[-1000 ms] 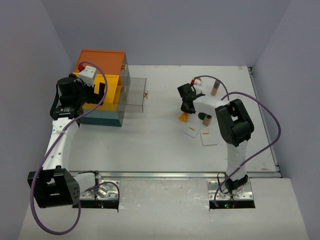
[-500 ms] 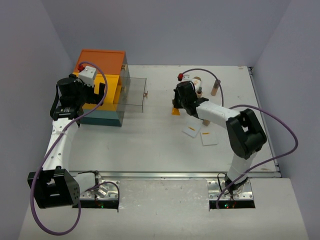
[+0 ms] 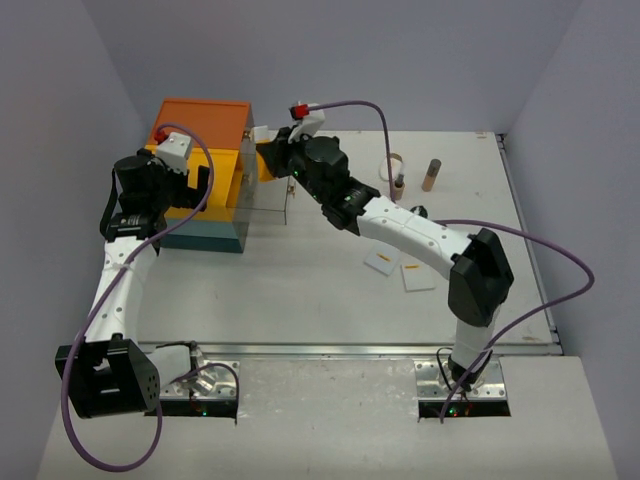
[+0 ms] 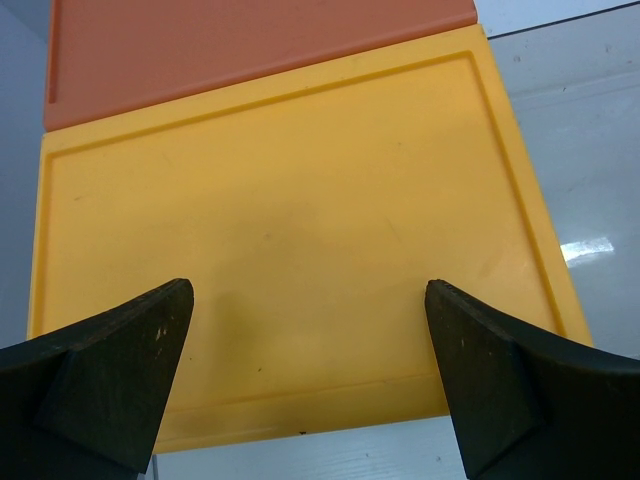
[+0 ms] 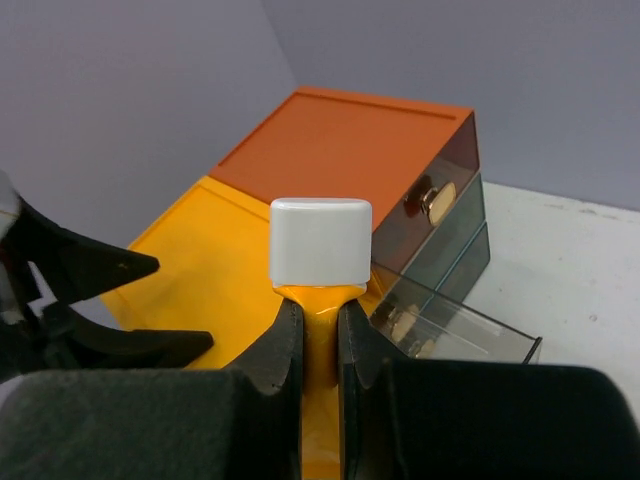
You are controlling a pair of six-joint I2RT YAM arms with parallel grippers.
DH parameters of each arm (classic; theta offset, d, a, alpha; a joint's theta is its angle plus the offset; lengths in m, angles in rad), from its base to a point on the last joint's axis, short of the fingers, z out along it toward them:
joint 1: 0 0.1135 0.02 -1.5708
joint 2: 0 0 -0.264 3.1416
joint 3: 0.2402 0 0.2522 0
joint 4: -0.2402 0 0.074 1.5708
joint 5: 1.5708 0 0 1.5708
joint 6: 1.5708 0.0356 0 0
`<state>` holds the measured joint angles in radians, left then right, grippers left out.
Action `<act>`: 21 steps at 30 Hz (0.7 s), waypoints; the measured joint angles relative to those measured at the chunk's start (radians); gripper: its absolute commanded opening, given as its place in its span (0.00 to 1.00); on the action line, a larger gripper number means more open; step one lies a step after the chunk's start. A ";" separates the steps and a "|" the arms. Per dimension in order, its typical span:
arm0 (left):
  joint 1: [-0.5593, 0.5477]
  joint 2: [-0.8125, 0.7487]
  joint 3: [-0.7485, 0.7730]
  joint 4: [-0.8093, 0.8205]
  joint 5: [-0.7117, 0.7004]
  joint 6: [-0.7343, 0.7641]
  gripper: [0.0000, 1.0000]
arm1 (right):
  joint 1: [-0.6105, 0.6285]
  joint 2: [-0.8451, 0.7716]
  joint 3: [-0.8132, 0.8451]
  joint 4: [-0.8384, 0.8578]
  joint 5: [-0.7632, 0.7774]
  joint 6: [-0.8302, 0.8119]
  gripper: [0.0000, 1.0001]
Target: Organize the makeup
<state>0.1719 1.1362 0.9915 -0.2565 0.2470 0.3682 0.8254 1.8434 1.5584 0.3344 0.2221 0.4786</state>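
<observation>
Squarely between the right jaws, tight on it, the orange tube (image 5: 320, 320), white cap (image 5: 320, 240) up; left jaws wide apart.

overhead and wrist close-ups, shared box (image 3: 200, 122)

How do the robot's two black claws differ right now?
The left gripper stands wide open and empty; the right gripper is shut on an orange tube with a white cap. The left gripper hangs over the yellow step of the orange-yellow-teal drawer box; the right gripper is at the box's drawer side, near the pulled-out clear drawer. Both are black, two-fingered, and close to that box.
</observation>
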 measured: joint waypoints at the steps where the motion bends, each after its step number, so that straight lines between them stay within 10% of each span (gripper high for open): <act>1: 0.000 0.000 -0.001 0.000 0.000 -0.001 1.00 | 0.005 0.027 0.006 0.001 0.006 0.007 0.00; 5: 0.000 -0.001 -0.001 0.000 0.000 -0.003 1.00 | 0.011 0.122 0.015 -0.028 0.031 0.024 0.05; 13: 0.000 -0.009 -0.008 0.001 0.000 -0.003 1.00 | 0.020 0.187 0.059 -0.063 0.029 0.026 0.61; 21: 0.000 -0.009 -0.008 0.001 0.001 -0.003 1.00 | 0.023 0.155 0.061 -0.095 0.024 -0.031 0.76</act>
<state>0.1719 1.1275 0.9833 -0.2550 0.2481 0.3657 0.8486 1.9980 1.6191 0.2390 0.2461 0.4480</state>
